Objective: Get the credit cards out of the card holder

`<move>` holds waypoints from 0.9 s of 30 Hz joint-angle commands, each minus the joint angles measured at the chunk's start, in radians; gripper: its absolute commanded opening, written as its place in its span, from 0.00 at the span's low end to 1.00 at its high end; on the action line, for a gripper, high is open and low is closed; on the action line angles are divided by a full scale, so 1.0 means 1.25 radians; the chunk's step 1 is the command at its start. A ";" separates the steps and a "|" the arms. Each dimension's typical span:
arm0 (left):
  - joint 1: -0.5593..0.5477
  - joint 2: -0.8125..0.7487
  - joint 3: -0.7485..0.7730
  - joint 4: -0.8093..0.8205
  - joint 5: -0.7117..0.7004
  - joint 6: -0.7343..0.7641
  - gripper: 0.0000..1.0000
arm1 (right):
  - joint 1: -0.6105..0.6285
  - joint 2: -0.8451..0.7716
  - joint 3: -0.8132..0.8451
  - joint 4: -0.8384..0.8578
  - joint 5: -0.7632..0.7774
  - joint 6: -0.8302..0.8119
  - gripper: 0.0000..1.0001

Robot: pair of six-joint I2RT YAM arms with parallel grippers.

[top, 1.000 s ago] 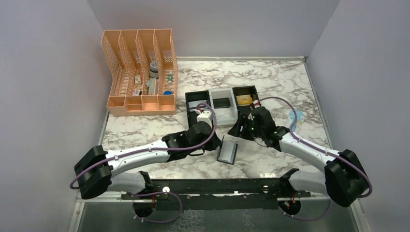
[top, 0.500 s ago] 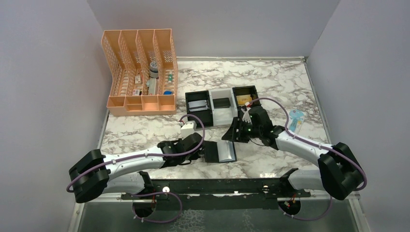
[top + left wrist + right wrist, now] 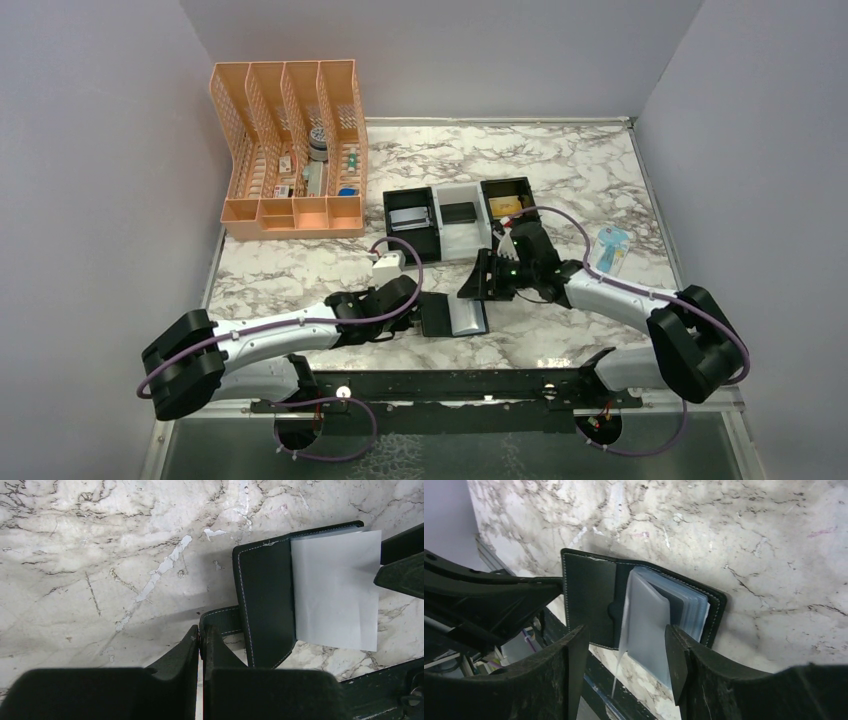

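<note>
Card holder, overhead view: it lies opened flat on the marble table near the front edge, between the two arms. One second ago it sat partly folded, with the left arm over its 11 o'clock side. The left gripper has since swung round to its 9 o'clock side, and the black flap now lies spread out. The right gripper has moved in and hangs at the holder's 1 o'clock. Three trays stand beyond at 12 o'clock.

Left wrist view: the left gripper is clamped tight on the snap tab of the card holder, anchoring it. A pale leaf covers the half at 3 o'clock. Whether it is a sleeve or a card cannot be told.

Right wrist view: the right gripper stands at medium width, with one jaw on either side of the raised pale leaf and apart from it. The card holder lies open beneath. No credit cards can be made out.

Assessment: opening appears complete and extraction has not begun. The next move calls for the right gripper to close on a card edge after the left lets go of the tab.
</note>
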State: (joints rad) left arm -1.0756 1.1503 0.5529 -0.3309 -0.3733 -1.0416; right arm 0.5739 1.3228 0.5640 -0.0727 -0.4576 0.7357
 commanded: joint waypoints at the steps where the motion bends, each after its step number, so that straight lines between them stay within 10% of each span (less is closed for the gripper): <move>1: -0.002 0.012 -0.001 -0.011 -0.017 0.006 0.00 | -0.003 0.025 0.018 -0.005 -0.003 -0.030 0.59; 27: -0.001 0.055 0.016 0.002 0.003 0.023 0.00 | -0.003 0.042 0.035 0.035 -0.115 -0.052 0.61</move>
State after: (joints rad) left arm -1.0756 1.2076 0.5529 -0.3309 -0.3725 -1.0256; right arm 0.5739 1.4055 0.5816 -0.0414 -0.5560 0.6827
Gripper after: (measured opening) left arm 0.043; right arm 0.606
